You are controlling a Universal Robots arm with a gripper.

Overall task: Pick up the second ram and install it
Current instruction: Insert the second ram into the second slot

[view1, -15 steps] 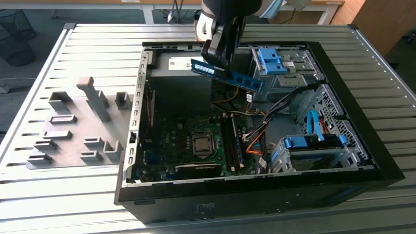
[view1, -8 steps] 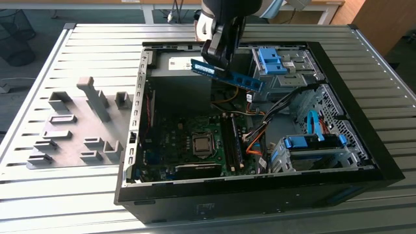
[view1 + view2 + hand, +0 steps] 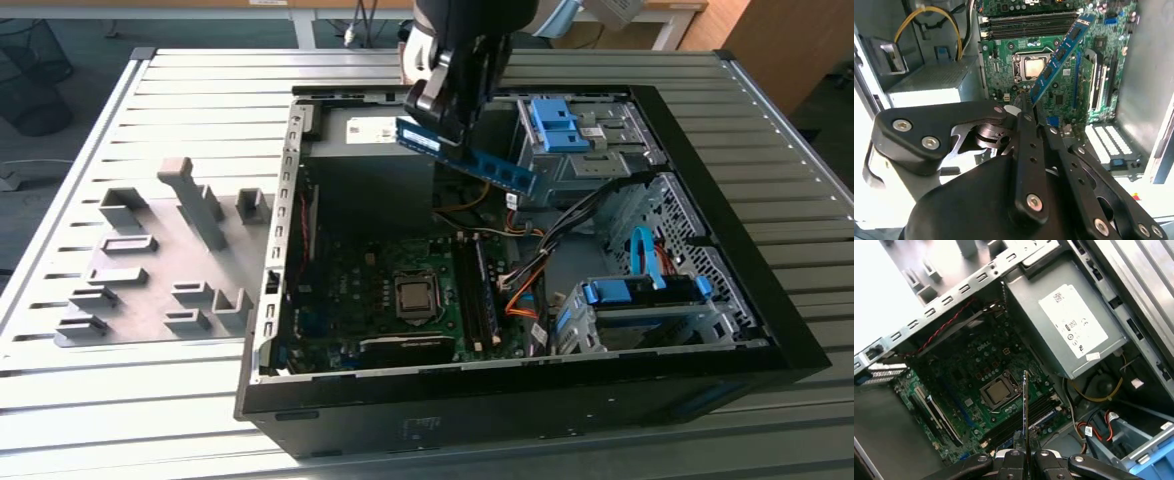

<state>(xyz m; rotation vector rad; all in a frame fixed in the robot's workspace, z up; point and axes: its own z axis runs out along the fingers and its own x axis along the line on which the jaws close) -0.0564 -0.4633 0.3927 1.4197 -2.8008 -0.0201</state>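
The second ram [image 3: 470, 155] is a long blue-green stick with dark chips, hanging tilted above the open computer case [image 3: 534, 400]. My gripper [image 3: 441, 125] is shut near the middle of it, and the ends jut toward the exterior view's left and right. In the second wrist view the ram [image 3: 1061, 52] slants up from the gripper [image 3: 1029, 102] over the motherboard [image 3: 1004, 70]. The first wrist view shows the ram [image 3: 1025, 405] edge-on, rising from the gripper [image 3: 1025, 452]. Well below lie the long black memory slots [image 3: 475, 295] beside the silver processor [image 3: 416, 296].
A grey fixture plate [image 3: 147, 270] with upright holders lies on the slatted table at the exterior view's left. Blue drive cages [image 3: 567, 125] [image 3: 641, 292] and orange cables [image 3: 521, 285] crowd the case's right side. The power supply [image 3: 1074, 325] sits at the back.
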